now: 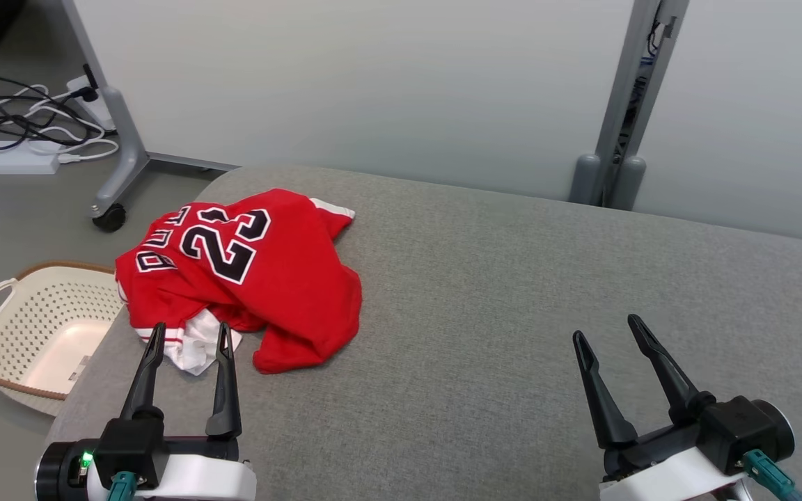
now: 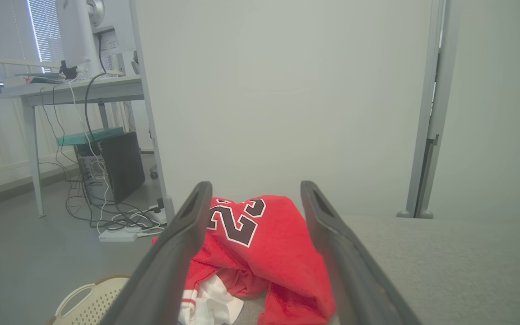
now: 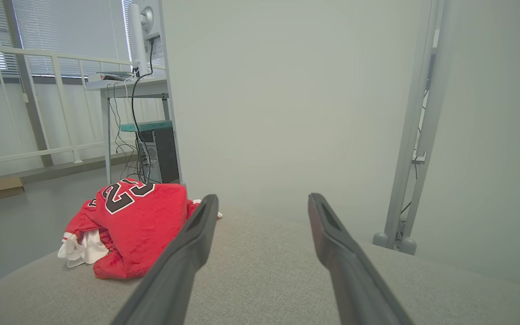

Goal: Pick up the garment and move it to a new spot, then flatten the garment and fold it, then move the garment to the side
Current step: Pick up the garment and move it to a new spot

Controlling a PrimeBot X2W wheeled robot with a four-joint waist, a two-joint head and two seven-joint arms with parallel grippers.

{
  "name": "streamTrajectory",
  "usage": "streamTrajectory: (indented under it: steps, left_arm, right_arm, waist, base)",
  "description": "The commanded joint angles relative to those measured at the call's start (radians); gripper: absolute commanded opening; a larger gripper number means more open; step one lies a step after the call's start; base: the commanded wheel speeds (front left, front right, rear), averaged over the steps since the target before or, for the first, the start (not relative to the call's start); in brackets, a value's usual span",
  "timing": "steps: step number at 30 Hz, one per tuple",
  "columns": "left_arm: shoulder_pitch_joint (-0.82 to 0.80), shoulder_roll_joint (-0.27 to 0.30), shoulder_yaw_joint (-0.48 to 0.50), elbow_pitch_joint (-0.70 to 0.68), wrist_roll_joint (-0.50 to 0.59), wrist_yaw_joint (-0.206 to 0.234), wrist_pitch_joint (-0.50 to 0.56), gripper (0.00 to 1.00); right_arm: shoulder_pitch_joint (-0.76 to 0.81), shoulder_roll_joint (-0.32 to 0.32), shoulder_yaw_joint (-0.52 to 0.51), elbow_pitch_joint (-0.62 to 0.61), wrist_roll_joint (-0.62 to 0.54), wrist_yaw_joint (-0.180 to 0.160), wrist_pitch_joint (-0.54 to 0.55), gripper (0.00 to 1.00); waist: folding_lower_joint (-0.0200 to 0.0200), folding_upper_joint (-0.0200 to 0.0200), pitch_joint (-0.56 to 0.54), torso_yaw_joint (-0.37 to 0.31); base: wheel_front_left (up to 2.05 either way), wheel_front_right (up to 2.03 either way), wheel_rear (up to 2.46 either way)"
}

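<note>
Left pincer (image 1: 191, 327) gapes beside jersey (image 1: 282, 292) crumpled at left edge of table (image 1: 512, 313).

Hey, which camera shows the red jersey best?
The head view: the crumpled red jersey is seen from above, nearly whole, number 23 readable. In the left wrist view the left gripper hides its sides; the right wrist view shows it side-on, at left.

Black fingers, white wrists, teal plugs.
Here's the left gripper (image 1: 191, 327) and the right gripper (image 1: 604, 327): each has two long, tapering matte-black fingers (image 1: 145, 379) set in a boxy black block (image 1: 138, 438). Just left of that block a green light (image 1: 86, 458) glows; under the block, a teal cable plug (image 1: 121, 485) meets the glossy white wrist shell (image 1: 199, 480). The right wrist wears the same teal and white.
</note>
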Motion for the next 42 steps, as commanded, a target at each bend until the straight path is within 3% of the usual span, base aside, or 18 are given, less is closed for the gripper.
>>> streamTrajectory:
  steps: [1,10,20,32,42]
  left_arm:
    - [0.004,0.003,0.004,-0.003,-0.011,0.002,-0.004,1.0]
    - [0.016,0.003,0.01,-0.014,-0.027,-0.003,-0.004,1.0]
    - [0.024,0.003,0.011,-0.018,-0.032,-0.01,-0.004,1.0]
    - [0.01,0.003,0.009,-0.017,-0.078,0.008,-0.004,1.0]
    - [-0.173,0.003,0.007,0.005,-0.196,0.028,-0.004,1.0]
  right_arm:
    - [0.004,-0.006,0.002,-0.001,0.006,0.0,-0.001,1.0]
    - [0.018,-0.006,0.002,0.005,0.007,0.0,-0.001,1.0]
    - [0.021,-0.006,0.004,0.009,0.0,0.0,-0.001,1.0]
    - [0.018,-0.006,0.001,0.014,-0.019,0.0,-0.001,1.0]
    - [-0.047,-0.007,-0.01,0.013,-0.119,0.0,-0.001,1.0]
  waist:
    - [0.0,0.0,-0.006,0.026]
    - [0.0,0.0,-0.019,0.114]
    - [0.0,0.0,-0.021,0.155]
    - [0.0,0.0,-0.001,0.146]
    - [0.0,0.0,0.176,0.111]
  base:
    - [0.0,0.0,0.0]
    - [0.0,0.0,0.0]
    - [0.0,0.0,0.0]
    - [0.0,0.0,0.0]
    - [0.0,0.0,0.0]
